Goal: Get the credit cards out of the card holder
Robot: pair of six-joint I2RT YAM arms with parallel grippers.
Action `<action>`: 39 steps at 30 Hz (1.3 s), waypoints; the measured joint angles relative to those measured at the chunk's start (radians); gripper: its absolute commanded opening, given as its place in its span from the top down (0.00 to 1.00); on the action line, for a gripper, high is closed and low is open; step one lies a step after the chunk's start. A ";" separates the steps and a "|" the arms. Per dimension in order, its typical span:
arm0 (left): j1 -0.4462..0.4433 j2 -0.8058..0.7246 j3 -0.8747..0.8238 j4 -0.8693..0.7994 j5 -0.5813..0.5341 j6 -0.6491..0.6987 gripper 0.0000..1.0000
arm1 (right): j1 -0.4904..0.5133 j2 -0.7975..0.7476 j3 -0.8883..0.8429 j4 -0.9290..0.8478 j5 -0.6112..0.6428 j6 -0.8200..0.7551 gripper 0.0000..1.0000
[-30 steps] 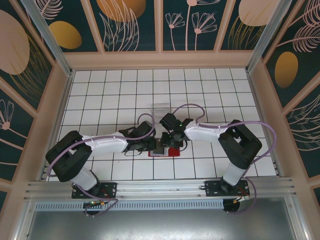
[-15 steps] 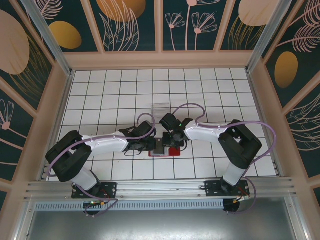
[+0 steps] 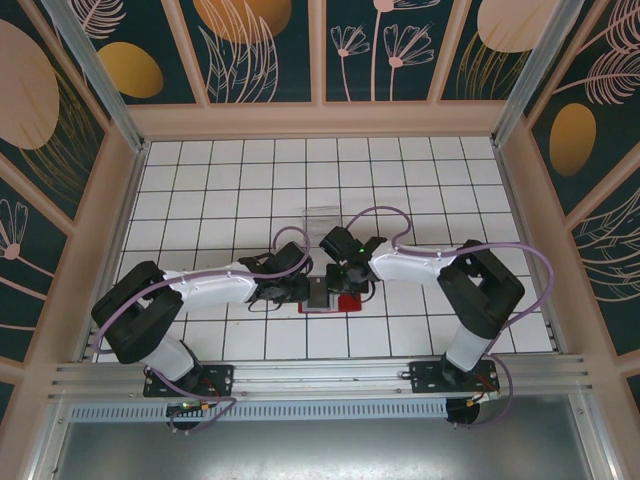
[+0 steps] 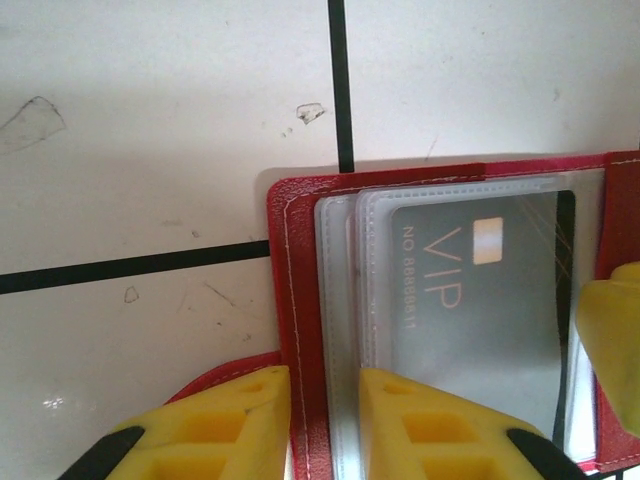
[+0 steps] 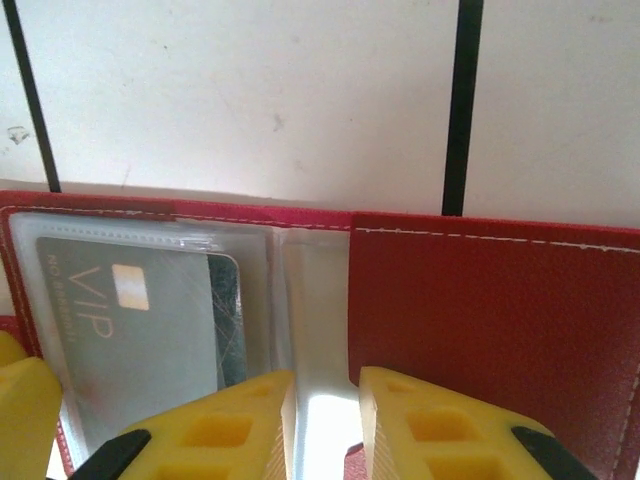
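Observation:
The card holder (image 3: 348,304), a red wallet, lies open and flat on the white tiles in front of the arms. Its clear sleeves show a grey credit card (image 4: 470,300) marked VIP, still inside a sleeve. The card (image 5: 130,330) has a darker one behind it. My left gripper (image 4: 315,375) stands over the wallet's left edge, jaws a narrow gap apart with the red rim (image 4: 300,300) and sleeve edges showing in the gap. My right gripper (image 5: 322,378) stands over the fold, slightly open over a clear sleeve strip (image 5: 315,300). Both grippers (image 3: 305,292) (image 3: 343,283) stand apart, with the card between them.
A small clear plastic box (image 3: 322,215) stands on the tiles just behind the wallet. The wooden frame walls enclose the table on three sides. The right gripper's yellow finger (image 4: 610,340) pokes into the left wrist view.

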State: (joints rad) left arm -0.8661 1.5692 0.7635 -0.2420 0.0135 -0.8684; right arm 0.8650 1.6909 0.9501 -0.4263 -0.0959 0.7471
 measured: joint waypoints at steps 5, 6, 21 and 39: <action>0.000 0.000 0.000 -0.009 0.000 0.000 0.77 | -0.021 -0.062 -0.045 0.040 -0.042 0.003 0.71; 0.000 0.000 0.000 -0.009 0.000 0.000 0.77 | -0.024 -0.071 -0.050 0.055 -0.056 0.006 0.70; 0.000 0.000 -0.003 -0.005 0.001 0.000 0.79 | -0.027 -0.084 -0.069 0.166 -0.194 0.018 0.68; 0.000 0.000 -0.006 0.000 0.003 0.000 0.79 | -0.027 -0.032 -0.069 0.182 -0.227 0.018 0.68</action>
State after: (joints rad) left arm -0.8661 1.5692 0.7570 -0.2417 0.0166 -0.8684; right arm 0.8375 1.6585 0.8806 -0.2447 -0.3233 0.7654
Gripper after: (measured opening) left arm 0.210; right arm 0.323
